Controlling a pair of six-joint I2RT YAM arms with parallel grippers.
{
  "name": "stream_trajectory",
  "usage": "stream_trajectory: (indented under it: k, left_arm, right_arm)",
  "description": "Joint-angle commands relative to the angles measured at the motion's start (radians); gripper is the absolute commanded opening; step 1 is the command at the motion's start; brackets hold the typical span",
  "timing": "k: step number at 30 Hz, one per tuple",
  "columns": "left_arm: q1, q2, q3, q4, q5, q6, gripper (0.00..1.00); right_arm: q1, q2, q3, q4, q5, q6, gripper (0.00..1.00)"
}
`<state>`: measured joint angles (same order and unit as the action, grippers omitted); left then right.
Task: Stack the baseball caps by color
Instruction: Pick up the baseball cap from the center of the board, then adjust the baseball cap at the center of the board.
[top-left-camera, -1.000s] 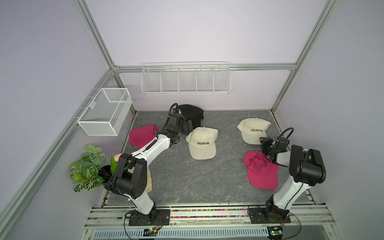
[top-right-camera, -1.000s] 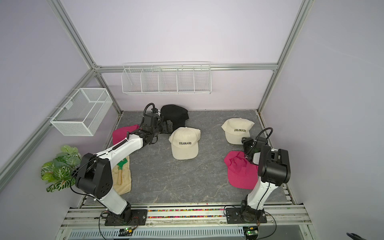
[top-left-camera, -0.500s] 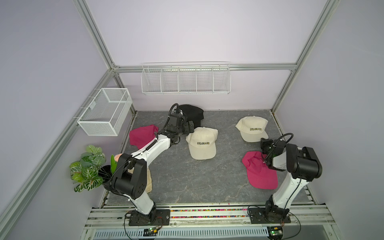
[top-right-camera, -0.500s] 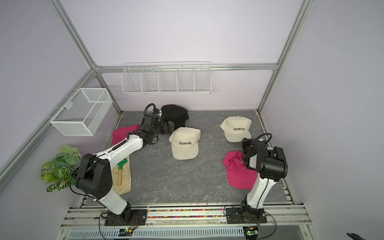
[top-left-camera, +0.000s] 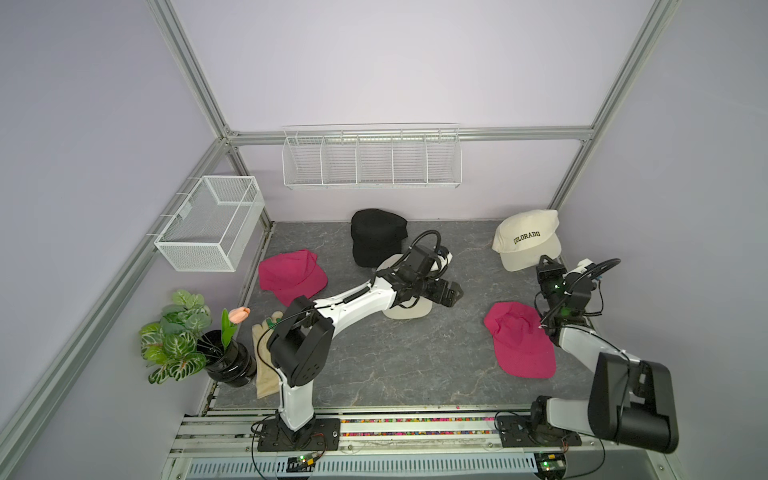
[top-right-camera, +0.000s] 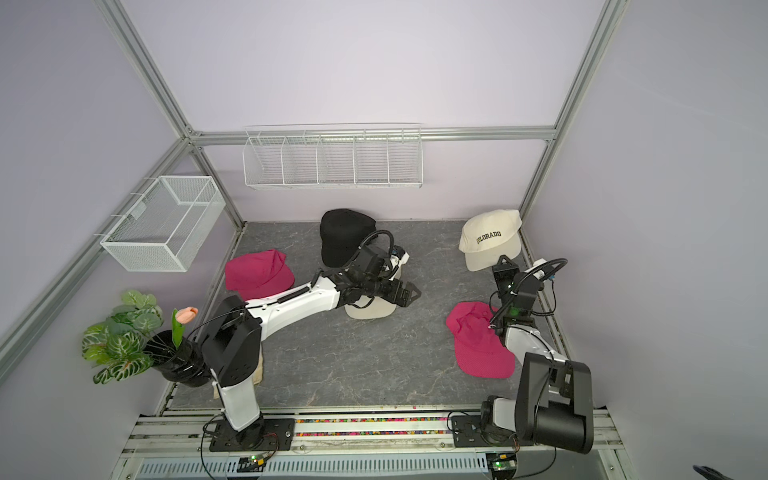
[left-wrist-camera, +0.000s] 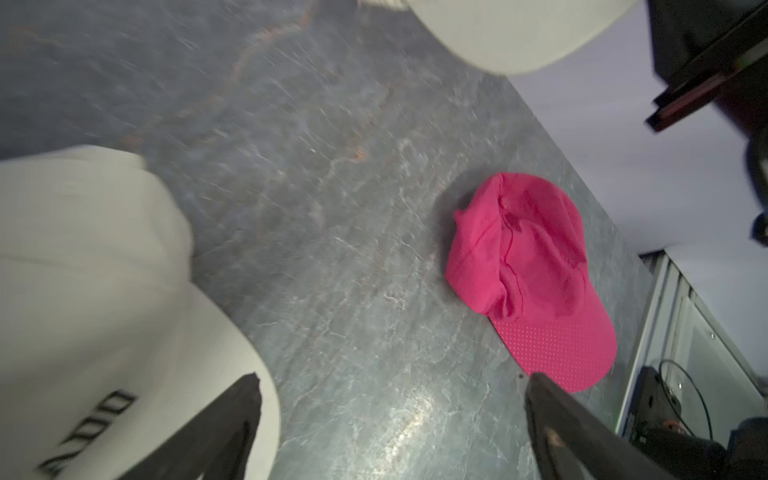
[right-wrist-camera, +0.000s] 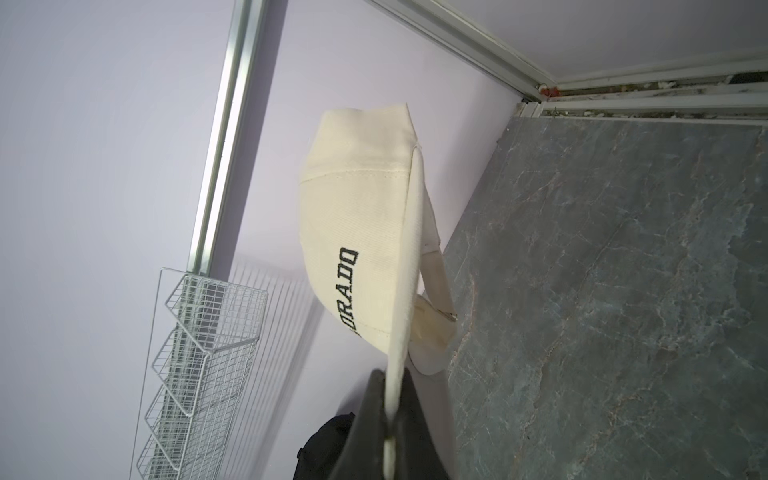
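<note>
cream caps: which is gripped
The cream cap near the back wall: the right fingers pinch its brim. The other cream cap lies under the left arm.

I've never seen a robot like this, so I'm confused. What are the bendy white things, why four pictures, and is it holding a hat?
Those are two robot arms. Two pictures look down on everything from above; the other two come from a small camera on each arm's wrist. On the grey table lie a black cap, two pink caps and a cream cap under the left arm. Each arm ends in a pincer called an end effector. The left end effector is open and empty. The right end effector is shut on the brim of a second cream cap, lettered COLORADO.
</note>
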<state>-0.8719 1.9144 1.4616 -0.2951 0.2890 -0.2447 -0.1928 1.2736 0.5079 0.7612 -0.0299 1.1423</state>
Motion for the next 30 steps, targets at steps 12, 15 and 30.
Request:
stream_trajectory:
  k: [12,15,30]
  left_arm:
    - [-0.015,0.197,0.126,-0.055,0.005,-0.015,1.0]
    - [-0.015,0.233,0.143,-0.06,0.013,-0.026,1.0]
    - [-0.015,0.248,0.095,-0.105,-0.072,-0.066,1.0]
  right_arm:
    - [0.055,-0.321,-0.008,-0.24,0.068,-0.189,0.07]
    - [0.074,-0.366,-0.014,-0.277,0.122,-0.2,0.07]
    - [0.138,-0.391,0.009,-0.311,0.149,-0.289,0.07]
